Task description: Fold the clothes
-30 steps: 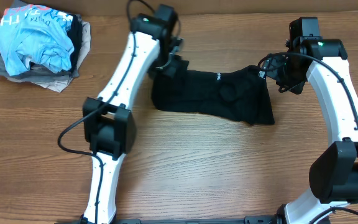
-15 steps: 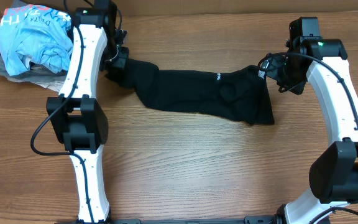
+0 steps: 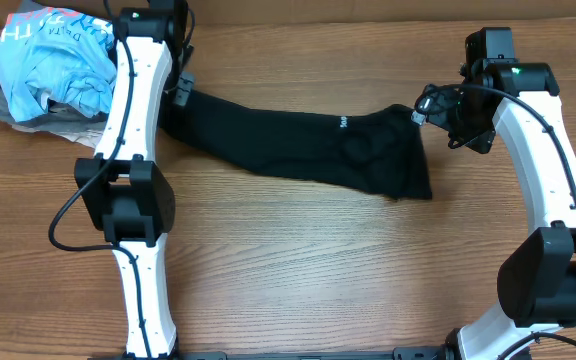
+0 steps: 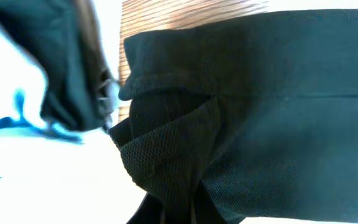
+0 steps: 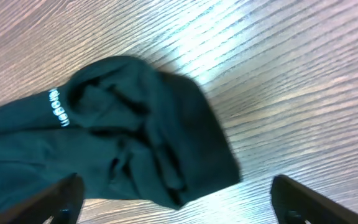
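bunched black clothes (image 4: 253, 118) over wooden table (image 4: 185, 11), blurred light blue shirt (image 4: 14, 118) at left

Brown wood-grain table (image 3: 298, 270), bright glare on its surface

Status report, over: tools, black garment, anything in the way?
Left tool shut on black garment's left end. Right tool open over its right end, not gripping. Garment stretched flat, unfolded. Clothes pile close beside left tool.

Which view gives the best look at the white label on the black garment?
Right wrist: the white label on the black garment is close enough to read as a row of lettering. Overhead shows it only as a tiny white speck mid-garment. Left wrist shows bunched black fabric, no label.
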{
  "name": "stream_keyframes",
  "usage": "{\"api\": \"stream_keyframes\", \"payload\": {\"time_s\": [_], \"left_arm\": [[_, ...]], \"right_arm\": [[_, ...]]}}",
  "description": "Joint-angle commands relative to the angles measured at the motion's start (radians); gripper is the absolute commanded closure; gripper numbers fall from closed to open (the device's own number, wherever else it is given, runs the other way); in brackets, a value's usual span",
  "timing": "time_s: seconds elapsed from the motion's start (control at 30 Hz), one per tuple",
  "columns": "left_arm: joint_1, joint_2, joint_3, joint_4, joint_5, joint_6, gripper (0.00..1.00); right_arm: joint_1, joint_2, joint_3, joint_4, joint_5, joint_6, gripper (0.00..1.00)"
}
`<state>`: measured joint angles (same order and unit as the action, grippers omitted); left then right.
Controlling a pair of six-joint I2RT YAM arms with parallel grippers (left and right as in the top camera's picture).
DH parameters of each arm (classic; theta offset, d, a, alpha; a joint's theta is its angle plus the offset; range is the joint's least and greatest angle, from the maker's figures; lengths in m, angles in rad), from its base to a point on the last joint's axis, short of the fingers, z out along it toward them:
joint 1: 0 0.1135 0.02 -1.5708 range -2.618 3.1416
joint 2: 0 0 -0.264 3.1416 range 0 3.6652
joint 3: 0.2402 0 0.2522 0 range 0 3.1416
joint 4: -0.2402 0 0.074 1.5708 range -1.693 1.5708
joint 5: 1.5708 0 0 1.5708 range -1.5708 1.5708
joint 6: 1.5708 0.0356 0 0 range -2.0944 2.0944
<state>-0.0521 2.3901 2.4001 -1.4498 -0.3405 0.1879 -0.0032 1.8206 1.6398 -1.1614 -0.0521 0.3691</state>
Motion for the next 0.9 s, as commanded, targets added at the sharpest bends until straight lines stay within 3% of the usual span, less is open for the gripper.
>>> {"api": "stream_keyframes", "payload": {"time_s": [0.0, 0.43, 0.7, 0.87], "left_arm": [[0.024, -0.001, 0.026, -0.006, -0.021, 0.015, 0.96], [-0.129, 0.000, 0.024, -0.031, 0.420, 0.026, 0.96], [-0.238, 0.011, 0.021, -0.035, 0.464, -0.032, 0.94], [-0.284, 0.011, 0.020, -0.033, 0.582, -0.039, 0.95]], "right_arm": [[0.001, -0.012, -0.005, 0.008, -0.001, 0.005, 0.00], [0.001, -0.012, -0.005, 0.008, -0.001, 0.005, 0.00], [0.001, -0.012, -0.005, 0.007, -0.001, 0.001, 0.00], [0.001, -0.012, -0.005, 0.008, -0.001, 0.001, 0.00]]}}
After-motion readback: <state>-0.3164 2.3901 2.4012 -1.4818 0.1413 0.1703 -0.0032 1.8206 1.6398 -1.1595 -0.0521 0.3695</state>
